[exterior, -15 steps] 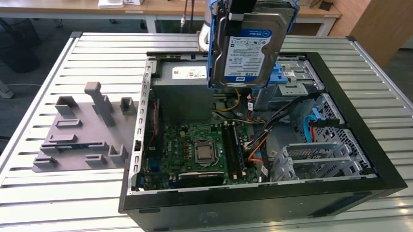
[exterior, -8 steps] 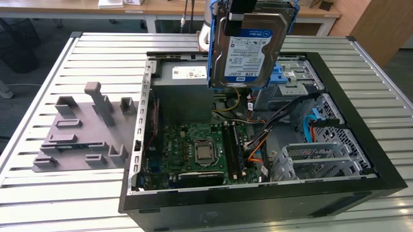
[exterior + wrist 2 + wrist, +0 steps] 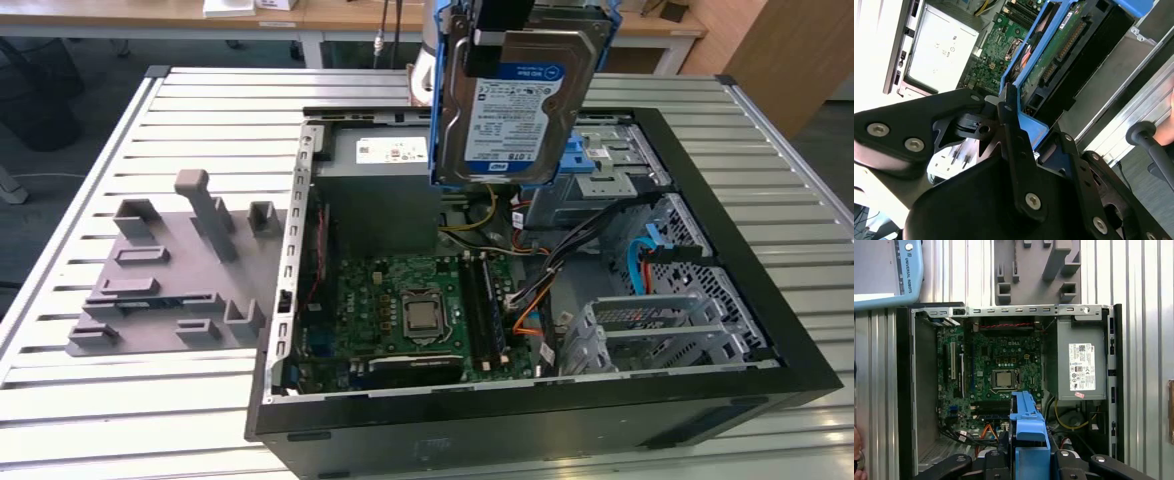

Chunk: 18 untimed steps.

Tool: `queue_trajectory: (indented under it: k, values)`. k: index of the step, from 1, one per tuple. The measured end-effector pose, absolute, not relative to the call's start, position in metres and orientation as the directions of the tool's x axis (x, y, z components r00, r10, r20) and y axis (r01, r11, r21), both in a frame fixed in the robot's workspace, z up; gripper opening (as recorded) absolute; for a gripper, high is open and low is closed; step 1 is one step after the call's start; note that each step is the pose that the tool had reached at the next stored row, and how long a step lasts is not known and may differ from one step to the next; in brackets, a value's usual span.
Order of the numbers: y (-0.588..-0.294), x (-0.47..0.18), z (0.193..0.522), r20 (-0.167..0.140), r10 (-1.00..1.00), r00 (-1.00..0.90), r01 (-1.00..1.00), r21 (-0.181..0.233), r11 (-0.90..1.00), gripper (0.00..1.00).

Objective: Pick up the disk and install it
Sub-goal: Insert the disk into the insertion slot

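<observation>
The disk (image 3: pixel 514 100), silver-grey with a blue-and-white label and blue rails, hangs upright above the far side of the open computer case (image 3: pixel 747 330), label toward the exterior camera. My gripper (image 3: pixel 1021 127) is shut on the disk's blue rail. In the second wrist view the disk's green circuit board (image 3: pixel 1054 55) faces the camera. In the first wrist view the blue rail (image 3: pixel 1028 430) sits between my black fingers (image 3: pixel 999 460), above the motherboard (image 3: pixel 999 370).
The case lies open on a slatted metal table (image 3: pixel 107 400). Inside it are a grey power supply (image 3: pixel 1079 365), a metal drive cage (image 3: pixel 667 320) and a blue latch (image 3: pixel 577 160). A grey slotted fixture (image 3: pixel 174 270) lies beside the case. A hand (image 3: pixel 1169 115) is near the table's edge.
</observation>
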<state>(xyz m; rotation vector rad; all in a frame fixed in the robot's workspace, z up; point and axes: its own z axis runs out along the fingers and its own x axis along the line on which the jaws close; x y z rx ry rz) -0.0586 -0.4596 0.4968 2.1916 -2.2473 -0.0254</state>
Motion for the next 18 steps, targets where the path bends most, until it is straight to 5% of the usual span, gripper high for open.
queue_trajectory:
  k: [18]
  values:
    - [-0.471, -0.059, 0.497, -0.009, -1.000, -0.025, -1.000, 0.013, 0.025, 0.36]
